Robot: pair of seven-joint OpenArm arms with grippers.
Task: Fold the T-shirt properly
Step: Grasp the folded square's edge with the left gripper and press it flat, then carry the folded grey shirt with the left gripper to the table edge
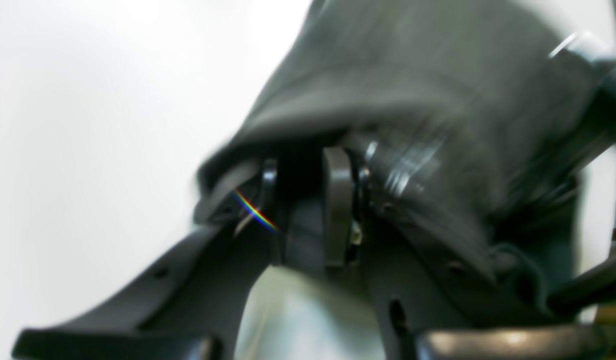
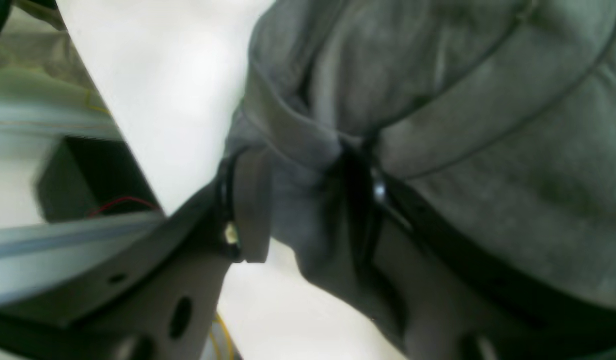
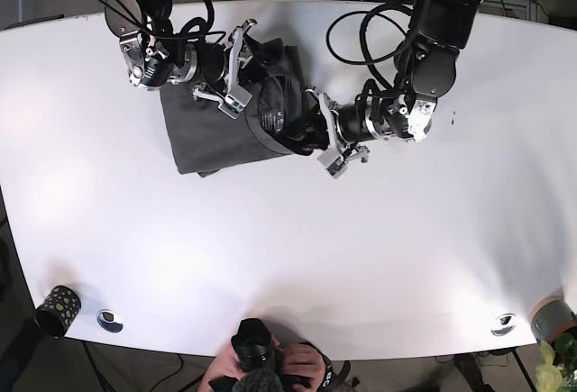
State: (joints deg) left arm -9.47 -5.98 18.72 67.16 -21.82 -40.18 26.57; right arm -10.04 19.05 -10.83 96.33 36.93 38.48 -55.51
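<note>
The dark grey T-shirt lies partly folded on the white table at the back left. My right gripper is at the shirt's far edge. In the right wrist view it is part open around a hem fold of the T-shirt. My left gripper is at the shirt's right side with cloth bunched over it. In the blurred left wrist view it holds the T-shirt, which drapes over its fingers.
A black speckled cup and a small metal disc sit at the front left. Another disc and a grey pot are at the front right. A person with a camera is at the front edge.
</note>
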